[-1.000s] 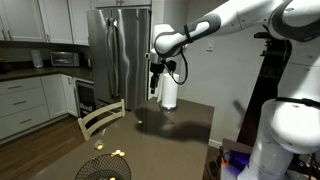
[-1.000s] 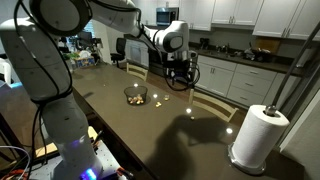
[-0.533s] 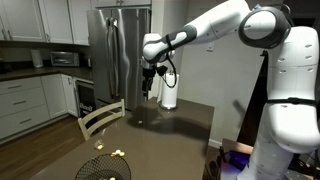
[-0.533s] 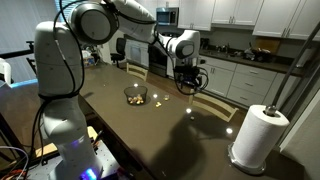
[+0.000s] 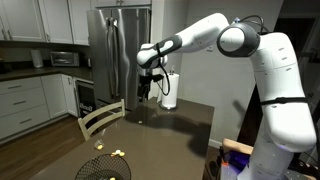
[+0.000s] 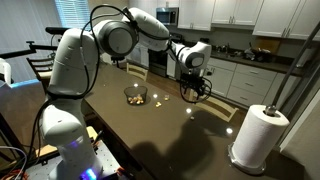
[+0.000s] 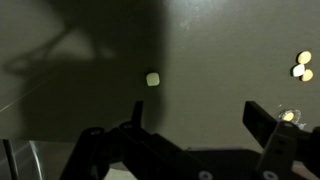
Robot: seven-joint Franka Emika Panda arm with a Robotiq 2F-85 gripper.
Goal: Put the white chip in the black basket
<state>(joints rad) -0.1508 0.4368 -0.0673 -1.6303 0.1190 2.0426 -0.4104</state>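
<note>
white chip (image 7: 152, 79) seen in wrist and ext. views; gripper (image 7: 193, 112) wide open, empty; black basket (image 5: 105, 168) ext. views only

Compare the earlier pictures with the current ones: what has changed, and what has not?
The arm swung, carrying the tool slightly lower and farther from the black basket. Nothing was grasped or released. The basket and paper towel roll stayed put.

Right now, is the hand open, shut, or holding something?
Hand: open, holding nothing; the white chip lies loose on the table, outside the fingers.
</note>
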